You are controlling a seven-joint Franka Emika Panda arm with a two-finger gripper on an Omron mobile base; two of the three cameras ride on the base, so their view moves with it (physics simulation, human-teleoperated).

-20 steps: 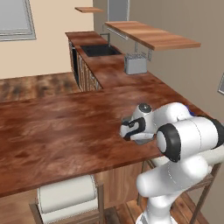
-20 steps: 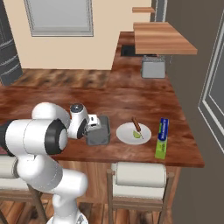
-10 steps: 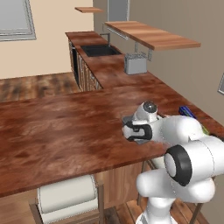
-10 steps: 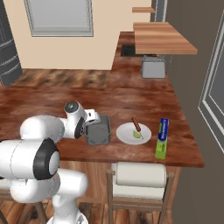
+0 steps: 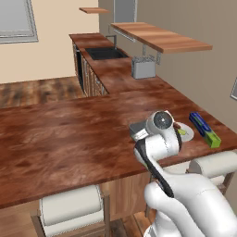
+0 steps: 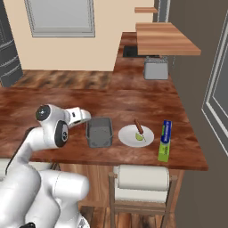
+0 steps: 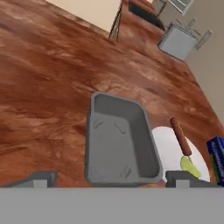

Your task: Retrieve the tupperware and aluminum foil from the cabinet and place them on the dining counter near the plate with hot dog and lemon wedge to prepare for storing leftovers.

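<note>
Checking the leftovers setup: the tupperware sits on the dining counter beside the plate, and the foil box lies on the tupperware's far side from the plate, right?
Not quite. The foil box lies on the plate's far side from the tupperware, so the plate is in the middle, all on the dining counter. The right base view shows this.

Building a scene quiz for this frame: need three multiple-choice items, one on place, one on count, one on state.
1. Where does the tupperware sit?
A. On the dining counter, just left of the plate in the right base view
B. On the wall shelf
C. On a stool

2. How many food items lie on the plate?
A. One
B. Two
C. Four

3. How is the pincer?
A. Shut on the tub
B. Open, tips either side of the tub's near end
C. Shut on the foil box

Key: 1 A, tub rests on the wood beside the plate. 2 B, hot dog and lemon wedge. 3 B, hand view shows fingertips spread wide.
</note>
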